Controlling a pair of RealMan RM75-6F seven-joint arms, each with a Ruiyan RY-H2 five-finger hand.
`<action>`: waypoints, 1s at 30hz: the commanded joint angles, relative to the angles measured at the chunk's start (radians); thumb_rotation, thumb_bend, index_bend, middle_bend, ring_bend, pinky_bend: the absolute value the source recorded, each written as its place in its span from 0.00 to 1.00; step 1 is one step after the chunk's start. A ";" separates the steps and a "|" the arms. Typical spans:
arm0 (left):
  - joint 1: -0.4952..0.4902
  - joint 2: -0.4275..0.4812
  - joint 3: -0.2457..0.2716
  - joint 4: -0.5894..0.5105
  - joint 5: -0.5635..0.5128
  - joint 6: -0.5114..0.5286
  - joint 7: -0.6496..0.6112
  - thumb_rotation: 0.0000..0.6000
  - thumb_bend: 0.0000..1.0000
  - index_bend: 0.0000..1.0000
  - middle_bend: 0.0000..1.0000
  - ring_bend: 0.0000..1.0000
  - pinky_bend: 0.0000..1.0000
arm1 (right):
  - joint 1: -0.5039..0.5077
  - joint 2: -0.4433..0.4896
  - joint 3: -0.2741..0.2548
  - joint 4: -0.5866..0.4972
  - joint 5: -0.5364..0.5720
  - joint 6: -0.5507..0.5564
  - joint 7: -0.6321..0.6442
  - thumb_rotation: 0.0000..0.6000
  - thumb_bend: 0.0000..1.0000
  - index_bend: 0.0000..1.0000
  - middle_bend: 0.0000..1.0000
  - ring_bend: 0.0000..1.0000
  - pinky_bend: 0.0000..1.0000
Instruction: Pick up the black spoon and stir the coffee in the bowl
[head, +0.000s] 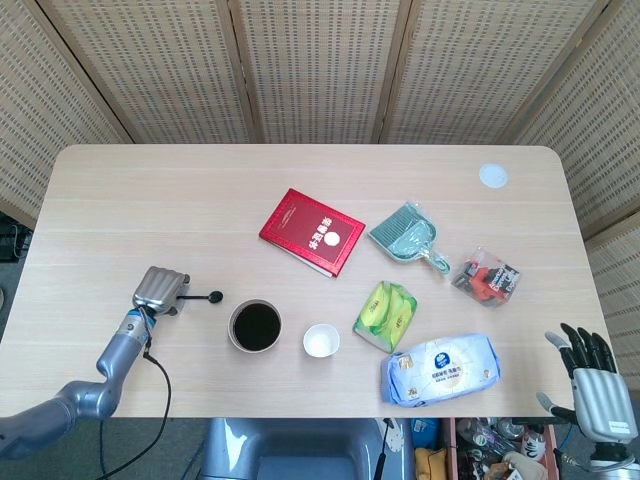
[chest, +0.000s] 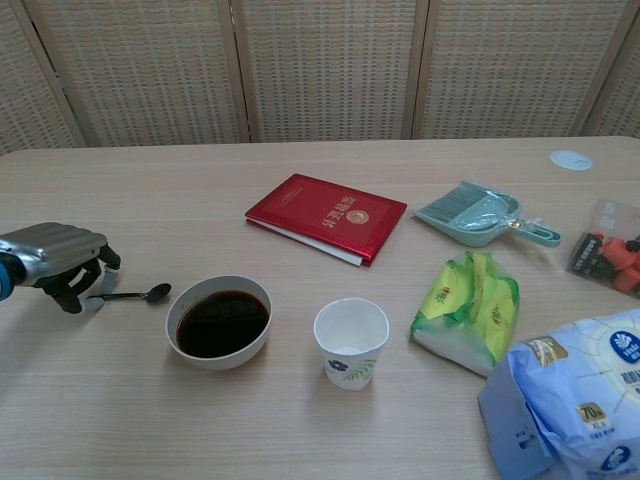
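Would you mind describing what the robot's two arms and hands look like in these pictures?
The left hand has a ribbed, silver-grey metal back and dark fingers with pale tips. Its blue-ringed wrist joins a smooth grey arm, and a thin black cable hangs from it. The right hand has a silver back and black fingers.
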 joint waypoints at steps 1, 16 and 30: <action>0.004 0.008 0.001 -0.002 0.003 0.005 -0.006 1.00 0.39 0.59 0.77 0.72 0.72 | -0.001 0.000 0.000 0.001 -0.002 0.003 0.001 1.00 0.24 0.22 0.15 0.02 0.09; 0.011 0.086 0.010 -0.066 0.055 0.084 0.035 1.00 0.39 0.62 0.78 0.73 0.72 | -0.012 0.001 -0.003 0.003 -0.008 0.020 0.009 1.00 0.24 0.22 0.15 0.02 0.09; -0.014 0.238 0.040 -0.201 0.304 0.352 0.208 1.00 0.39 0.63 0.78 0.73 0.72 | -0.014 0.001 -0.001 0.000 -0.015 0.026 0.009 1.00 0.24 0.22 0.15 0.02 0.09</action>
